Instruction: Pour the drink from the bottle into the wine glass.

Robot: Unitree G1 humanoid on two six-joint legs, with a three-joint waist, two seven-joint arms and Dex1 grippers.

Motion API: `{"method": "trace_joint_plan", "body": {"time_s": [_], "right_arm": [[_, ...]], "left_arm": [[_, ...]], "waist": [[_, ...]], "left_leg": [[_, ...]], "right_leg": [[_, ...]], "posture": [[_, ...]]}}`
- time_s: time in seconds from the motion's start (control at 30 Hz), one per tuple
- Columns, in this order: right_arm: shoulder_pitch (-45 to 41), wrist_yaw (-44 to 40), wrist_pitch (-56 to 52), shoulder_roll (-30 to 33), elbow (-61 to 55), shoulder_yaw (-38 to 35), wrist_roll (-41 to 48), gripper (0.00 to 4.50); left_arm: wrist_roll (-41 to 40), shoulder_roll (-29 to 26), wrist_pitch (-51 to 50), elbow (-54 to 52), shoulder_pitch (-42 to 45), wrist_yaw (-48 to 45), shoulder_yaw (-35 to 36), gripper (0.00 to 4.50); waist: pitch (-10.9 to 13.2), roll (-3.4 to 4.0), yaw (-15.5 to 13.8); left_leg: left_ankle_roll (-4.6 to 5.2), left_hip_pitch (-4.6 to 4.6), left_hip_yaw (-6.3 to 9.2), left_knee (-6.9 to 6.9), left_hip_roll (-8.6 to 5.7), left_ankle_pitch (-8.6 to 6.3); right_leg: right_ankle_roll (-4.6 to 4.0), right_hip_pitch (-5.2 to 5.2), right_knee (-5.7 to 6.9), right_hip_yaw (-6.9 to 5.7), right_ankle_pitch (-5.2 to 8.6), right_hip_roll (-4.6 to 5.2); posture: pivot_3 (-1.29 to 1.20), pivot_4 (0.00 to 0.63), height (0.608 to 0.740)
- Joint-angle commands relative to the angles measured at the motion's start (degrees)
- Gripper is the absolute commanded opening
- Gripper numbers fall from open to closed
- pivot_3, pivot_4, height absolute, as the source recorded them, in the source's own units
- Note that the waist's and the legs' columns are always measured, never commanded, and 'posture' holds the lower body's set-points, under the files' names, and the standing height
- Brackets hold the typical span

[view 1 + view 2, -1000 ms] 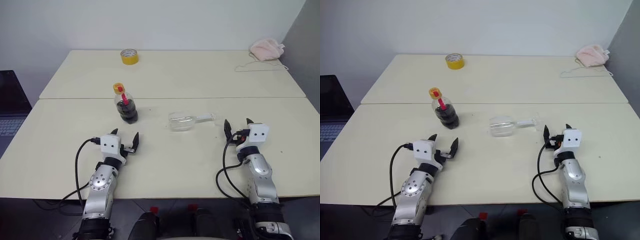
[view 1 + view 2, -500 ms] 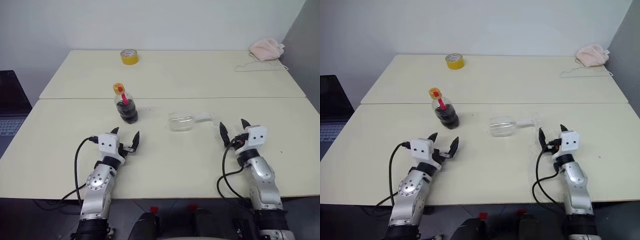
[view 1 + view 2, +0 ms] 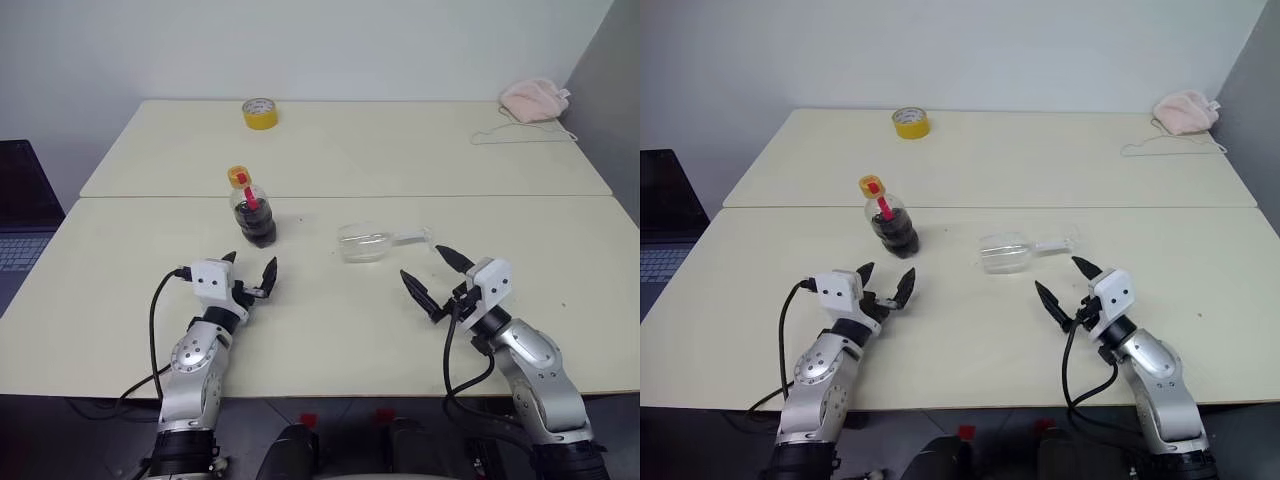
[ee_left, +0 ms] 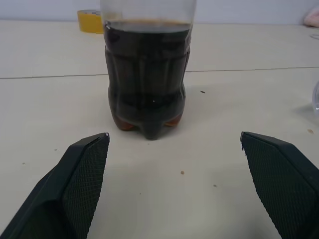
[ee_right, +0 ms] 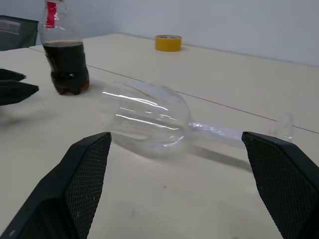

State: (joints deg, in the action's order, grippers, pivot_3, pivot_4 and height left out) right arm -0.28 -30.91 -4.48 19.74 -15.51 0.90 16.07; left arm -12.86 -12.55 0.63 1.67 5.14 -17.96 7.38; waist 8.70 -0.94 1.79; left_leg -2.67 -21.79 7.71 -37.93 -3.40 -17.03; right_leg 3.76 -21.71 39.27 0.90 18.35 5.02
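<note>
Cream table [image 3: 330, 330] from the head carries one bottle [image 3: 252, 212] upright, one wine glass [image 3: 366, 241] lying right of it, one tape roll [image 3: 259, 113] far. Our left wrist sees left gripper [image 4: 174, 184] spread before the drink [image 4: 147, 74]; our right wrist, right gripper [image 5: 177, 191] spread near the glass.

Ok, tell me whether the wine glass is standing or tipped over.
Tipped over. The wine glass lies on its side on the table, bowl towards the bottle, stem and foot pointing away, empty.
</note>
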Motion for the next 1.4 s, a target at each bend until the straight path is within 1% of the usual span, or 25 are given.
{"method": "trace_joint_plan", "body": {"time_s": [0.03,0.17,0.27,0.37,0.47,0.67,0.9,1.07,1.4], "right_arm": [[-1.3,-1.2,-0.8,0.5,-3.0,0.2,1.4,4.5],[-2.4,-1.7,-1.7,1.0,-2.9,-0.1,1.9,4.5],[-3.0,-2.1,-2.1,1.1,-2.7,-0.3,1.9,4.5],[-3.3,-2.4,-2.6,1.3,-3.1,-0.2,2.1,4.5],[-3.5,-3.3,-3.6,1.8,-4.2,0.3,2.7,4.5],[-5.0,-6.1,-9.9,4.0,-8.7,1.4,6.3,4.5],[-7.2,-6.5,-11.7,4.6,-8.9,1.6,6.5,4.5],[-8.8,-6.2,-12.2,4.1,-8.0,1.1,6.8,4.5],[-11.1,-6.3,-13.1,3.6,-8.1,1.4,6.9,4.5]], "left_arm": [[1.5,-1.1,1.2,-1.2,1.2,1.1,0.8,4.46],[3.3,-1.2,-1.4,-1.4,2.8,4.2,0.9,4.46],[1.3,-2.0,-0.6,-0.6,3.6,0.4,0.4,4.46],[2.9,-2.5,0.2,0.3,4.1,1.5,0.8,4.46],[2.9,-2.9,-0.2,1.4,5.3,1.1,1.1,4.46],[2.6,-3.7,-0.9,3.3,7.8,-0.7,0.5,4.46],[3.6,-5.2,-1.5,5.0,11.0,-1.5,0.1,4.46],[4.9,-4.8,-1.0,10.5,14.3,-0.5,-0.5,4.46],[4.8,-3.3,1.1,18.3,19.0,0.7,0.0,4.46]], "waist": [[0.0,0.0,0.0],[0.0,-0.01,-0.1],[0.0,0.0,-0.1],[0.0,0.0,-0.1],[0.0,-0.01,-0.1],[0.0,-0.01,-0.1],[0.0,-0.01,-0.1],[0.0,-0.02,-0.1],[0.0,-0.03,-0.1]], "left_leg": [[0.0,0.0,0.0,0.0,0.0,0.0],[0.0,-0.01,0.02,0.0,-0.01,0.0],[0.0,0.0,0.03,0.0,-0.01,0.0],[0.0,0.0,0.03,0.01,0.0,0.0],[0.0,-0.01,0.03,0.0,-0.01,0.0],[0.0,-0.01,0.04,0.0,0.0,0.0],[0.0,-0.01,0.07,0.0,-0.02,0.0],[0.0,-0.01,0.06,-0.01,-0.02,0.0],[0.0,-0.02,0.08,-0.01,-0.03,0.0]], "right_leg": [[0.0,0.01,-0.01,-0.01,0.0,0.0],[0.0,0.04,-0.08,-0.02,0.0,0.0],[0.0,0.05,-0.11,-0.03,0.0,0.0],[0.0,0.05,-0.12,-0.03,0.0,0.0],[0.0,0.06,-0.13,-0.04,0.0,0.0],[0.0,0.06,-0.14,-0.05,0.0,0.0],[0.0,0.08,-0.16,-0.08,0.0,0.01],[0.01,0.07,-0.16,-0.08,0.0,0.01],[0.01,0.06,-0.16,-0.11,-0.01,0.02]], "posture": [[0.0,0.15,0.74],[0.0,0.15,0.74],[0.0,0.15,0.74],[0.0,0.15,0.74],[0.0,0.15,0.74],[0.0,0.15,0.74],[0.0,0.15,0.74],[0.0,0.15,0.74],[0.0,0.15,0.74]]}}
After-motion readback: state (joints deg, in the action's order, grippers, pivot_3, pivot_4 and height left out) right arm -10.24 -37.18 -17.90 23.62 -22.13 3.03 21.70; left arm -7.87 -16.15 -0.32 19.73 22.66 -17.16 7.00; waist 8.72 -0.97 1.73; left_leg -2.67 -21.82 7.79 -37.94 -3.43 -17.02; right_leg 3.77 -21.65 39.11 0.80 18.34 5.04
